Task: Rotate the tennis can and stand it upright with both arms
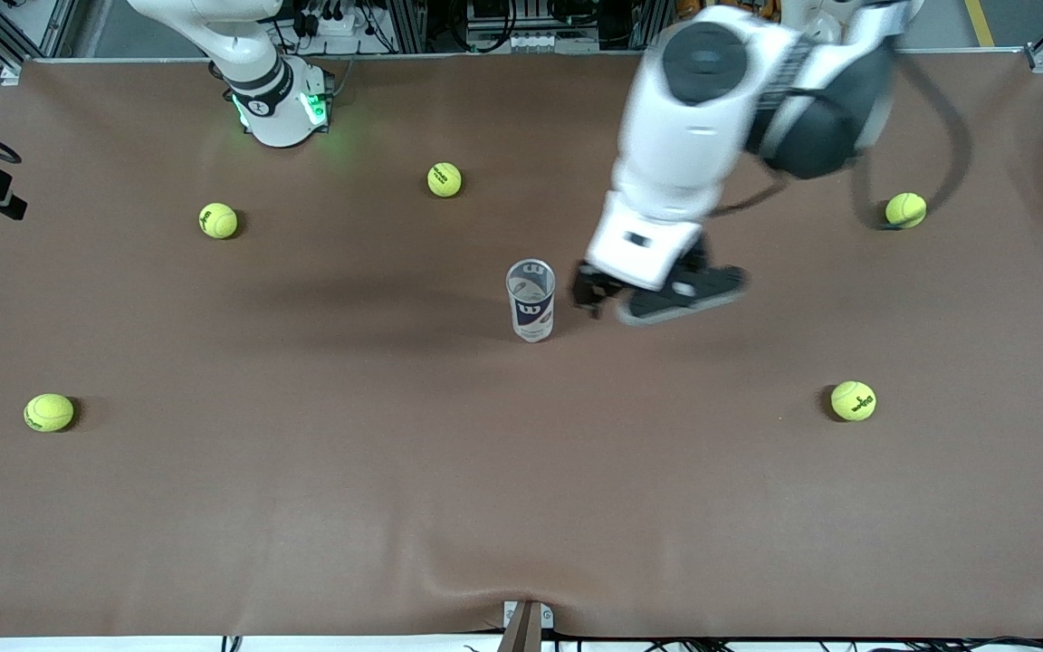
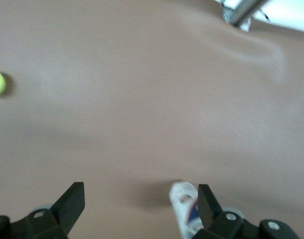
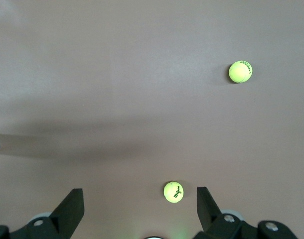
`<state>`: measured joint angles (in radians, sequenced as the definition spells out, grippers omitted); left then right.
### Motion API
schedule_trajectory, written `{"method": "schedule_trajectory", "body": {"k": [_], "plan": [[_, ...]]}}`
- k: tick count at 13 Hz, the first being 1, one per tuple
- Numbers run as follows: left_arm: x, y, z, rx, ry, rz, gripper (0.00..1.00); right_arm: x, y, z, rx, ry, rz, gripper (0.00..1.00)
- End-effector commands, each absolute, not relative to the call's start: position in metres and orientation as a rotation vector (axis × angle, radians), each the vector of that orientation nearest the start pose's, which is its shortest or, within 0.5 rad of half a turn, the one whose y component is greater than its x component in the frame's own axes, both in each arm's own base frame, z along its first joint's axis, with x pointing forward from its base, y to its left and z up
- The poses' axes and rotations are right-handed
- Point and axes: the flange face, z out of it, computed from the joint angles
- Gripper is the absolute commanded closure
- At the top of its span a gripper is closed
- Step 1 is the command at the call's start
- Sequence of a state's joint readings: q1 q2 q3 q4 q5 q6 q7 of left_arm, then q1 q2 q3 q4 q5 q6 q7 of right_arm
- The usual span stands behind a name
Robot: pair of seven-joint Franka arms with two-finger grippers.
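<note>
The tennis can stands upright in the middle of the brown table, silver rim up, with the white "W" on its dark-blue label. My left gripper hangs well above it, toward the left arm's end of the table, open and empty. In the left wrist view the can sits just inside one finger of the left gripper, with a wide gap to the other finger. The right arm waits up near its base. In its wrist view the right gripper is open and holds nothing.
Several yellow-green tennis balls lie scattered on the table: one near the right arm's base, one nearer the front camera, one at the table's end. A ball lies far below the right gripper.
</note>
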<state>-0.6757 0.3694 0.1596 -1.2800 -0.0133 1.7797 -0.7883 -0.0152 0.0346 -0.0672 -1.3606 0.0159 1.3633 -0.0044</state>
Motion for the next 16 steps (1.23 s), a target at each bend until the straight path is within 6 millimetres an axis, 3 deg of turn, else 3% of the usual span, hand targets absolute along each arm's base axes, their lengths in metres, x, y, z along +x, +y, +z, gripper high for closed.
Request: {"method": "schedule_trajectory", "body": {"k": [1,6,7,10,12,13,15,16], "plan": [[0.586,-0.312,0.573,-3.137,-0.355,-0.171,0.0,0.538,-0.04,0.687,-3.116,0.141,0.049,0.0],[0.611,-0.229,0.591,-3.138,-0.239,-0.167,0.0,0.533,-0.04,0.684,-3.116,0.146,0.114,0.0],[0.617,-0.204,0.594,-3.141,-0.241,-0.165,0.0,0.533,-0.04,0.684,-3.119,0.143,0.112,0.0],[0.615,-0.16,0.596,-3.167,-0.261,-0.037,0.0,0.534,-0.04,0.685,-3.12,0.145,0.1,0.0],[0.608,-0.134,0.609,-3.156,-0.232,-0.002,0.0,0.535,-0.04,0.686,-3.121,0.143,0.088,0.0],[0.606,-0.108,0.614,-3.148,-0.247,0.026,0.0,0.535,-0.04,0.686,-3.124,0.144,0.088,0.0],[0.6,-0.08,0.63,-3.145,-0.218,0.005,0.0,0.535,-0.04,0.686,-3.13,0.142,0.089,0.0],[0.6,-0.078,0.628,-3.139,-0.217,0.013,0.0,0.535,-0.039,0.686,-3.13,0.139,0.089,0.0]]}}
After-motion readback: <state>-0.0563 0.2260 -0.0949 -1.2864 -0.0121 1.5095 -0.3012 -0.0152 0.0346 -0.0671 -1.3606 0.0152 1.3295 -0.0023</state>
